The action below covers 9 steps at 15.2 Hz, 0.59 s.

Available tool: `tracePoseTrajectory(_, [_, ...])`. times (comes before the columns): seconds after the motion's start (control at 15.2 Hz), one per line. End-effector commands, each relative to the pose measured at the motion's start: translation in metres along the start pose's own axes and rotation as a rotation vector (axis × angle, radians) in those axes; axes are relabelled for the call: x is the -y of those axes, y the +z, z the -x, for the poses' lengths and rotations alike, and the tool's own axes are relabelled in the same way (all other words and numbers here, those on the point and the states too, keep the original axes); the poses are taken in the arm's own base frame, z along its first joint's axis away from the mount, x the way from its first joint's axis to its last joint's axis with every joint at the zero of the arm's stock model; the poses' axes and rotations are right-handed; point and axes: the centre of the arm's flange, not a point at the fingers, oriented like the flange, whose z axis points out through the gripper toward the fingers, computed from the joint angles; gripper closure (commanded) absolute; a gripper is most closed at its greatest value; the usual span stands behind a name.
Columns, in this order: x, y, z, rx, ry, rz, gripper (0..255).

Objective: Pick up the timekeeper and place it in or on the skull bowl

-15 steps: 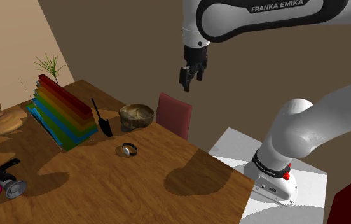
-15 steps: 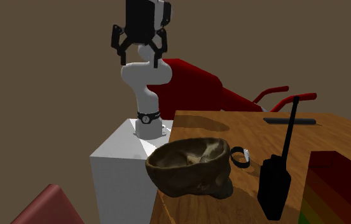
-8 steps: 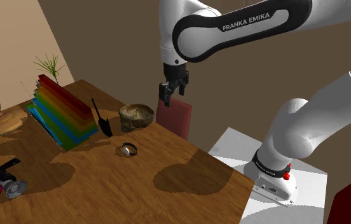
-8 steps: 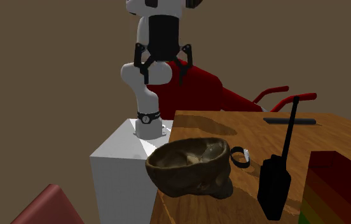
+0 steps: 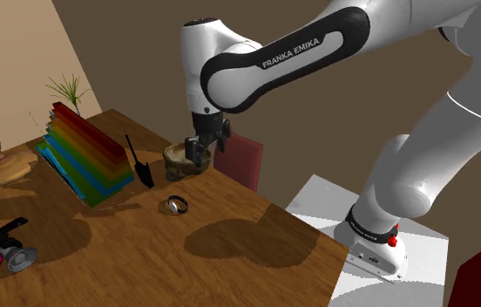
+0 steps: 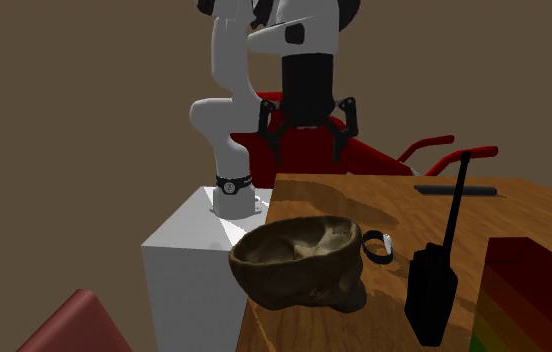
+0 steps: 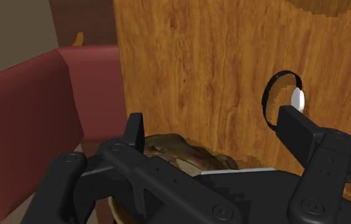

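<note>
Over the table's (image 5: 143, 262) edge by the red chair (image 5: 240, 162), the gripper (image 5: 199, 150) hung pointing down, close above the bowl (image 5: 186, 162). Its jaws stood wide apart with nothing between them; from the second exterior view the gripper (image 6: 306, 140) showed both black fingers (image 6: 268, 133) splayed above the wood. The watch (image 5: 175, 206) lay flat on the table, near the bowl but not touching it, on the side toward the shoulder view's bottom. Along the gripper (image 7: 213, 124), the watch (image 7: 282, 102) sat on bare wood beyond one fingertip, and the brown bowl (image 7: 168, 147) lay under the fingers. A black walkie-talkie stood beside the bowl, and past it a rainbow stack of books (image 5: 82, 153). Behind the arm stood its white stand (image 6: 189, 260).
</note>
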Motion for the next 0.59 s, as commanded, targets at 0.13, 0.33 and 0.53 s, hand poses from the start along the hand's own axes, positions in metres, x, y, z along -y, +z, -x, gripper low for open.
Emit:
tracePoseTrajectory(0.13, [0.041,0.023,-0.019,0.005,0.002,-0.029,0])
tracePoseTrajectory(0.33, [0.071,0.04,-0.034,0.008,0.003,-0.05,0])
tracePoseTrajectory(0.53, [0.101,0.056,-0.048,0.011,0.004,-0.07,0])
